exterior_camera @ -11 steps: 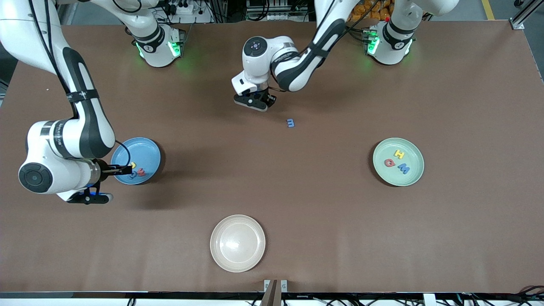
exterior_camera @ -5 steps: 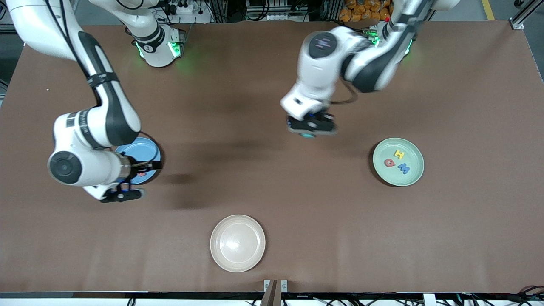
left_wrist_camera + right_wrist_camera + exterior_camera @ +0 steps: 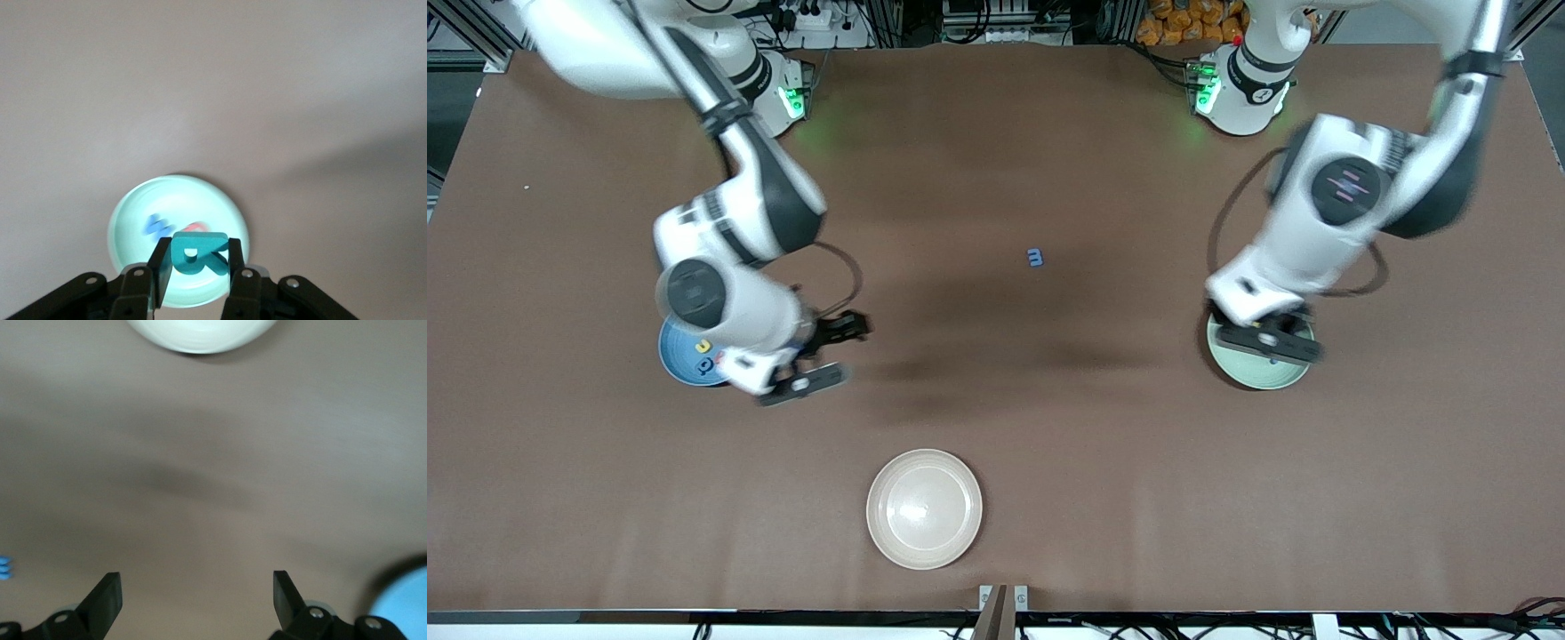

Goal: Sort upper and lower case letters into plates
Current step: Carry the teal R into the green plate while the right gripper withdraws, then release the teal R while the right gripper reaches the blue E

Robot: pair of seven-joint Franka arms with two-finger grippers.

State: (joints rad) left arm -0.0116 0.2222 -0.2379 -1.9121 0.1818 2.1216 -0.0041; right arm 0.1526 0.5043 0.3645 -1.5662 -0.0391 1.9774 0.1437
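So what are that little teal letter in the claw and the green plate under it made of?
The teal letter, pinched in the left gripper, looks like soft foam: thick, flat-cut edges, dull surface with no shine. The pale green plate below it seems matte plastic or glazed ceramic; its smooth, even rim shows no glare, so I can't say which.

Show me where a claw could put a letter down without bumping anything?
Bare table lies between the blue m and the cream plate. The cream plate itself is empty. Crowded: the green plate under the left claw.
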